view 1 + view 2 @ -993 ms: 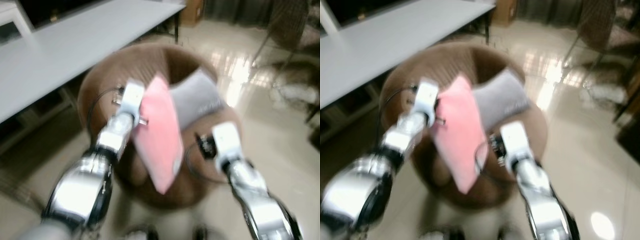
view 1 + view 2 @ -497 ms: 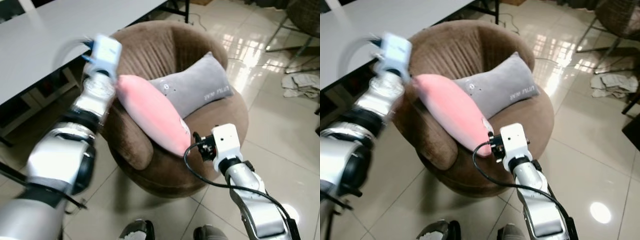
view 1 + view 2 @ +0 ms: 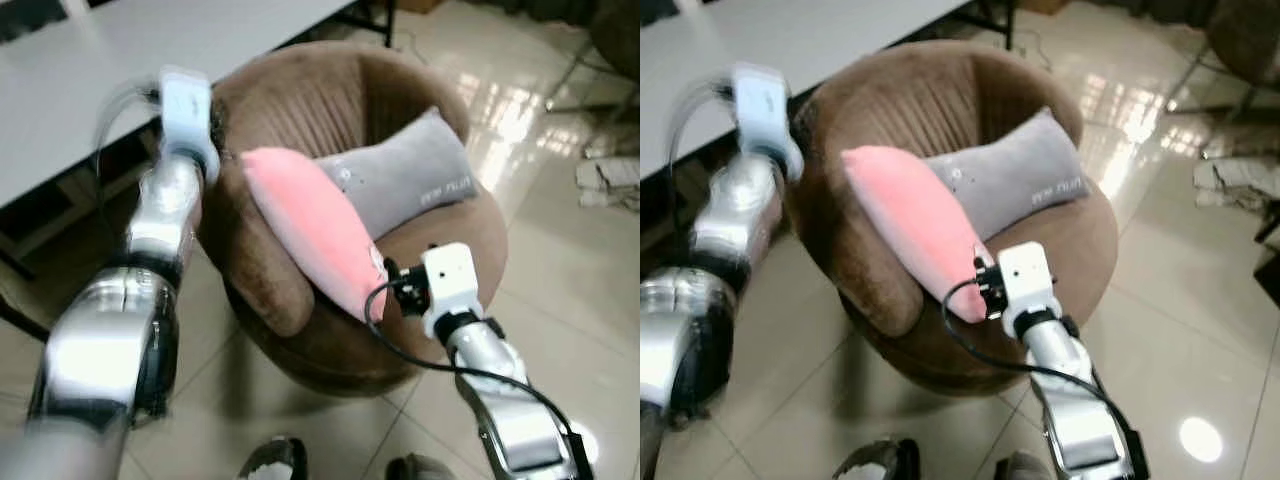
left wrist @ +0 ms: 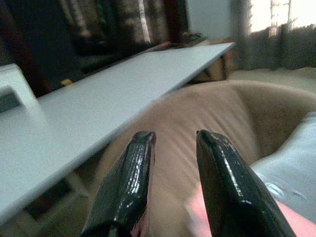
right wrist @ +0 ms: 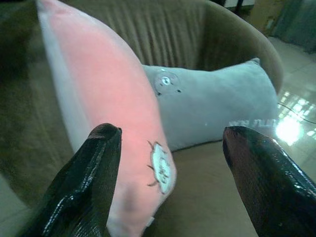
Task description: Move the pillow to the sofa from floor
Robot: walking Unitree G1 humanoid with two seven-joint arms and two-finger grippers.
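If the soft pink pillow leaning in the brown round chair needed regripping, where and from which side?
Probably the soft pink pillow at its lower end, which stops short of the brown round chair's front edge. Come from the front, where the open right gripper already faces it; the grey pillow crowds its back.

white lettering on grey pillow point(image 3: 410, 178), unreadable

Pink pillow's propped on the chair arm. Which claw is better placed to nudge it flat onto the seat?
Right, probably. The right claw is open beside the pink pillow, at its low end. The left claw points over the chair back, above the pillow.
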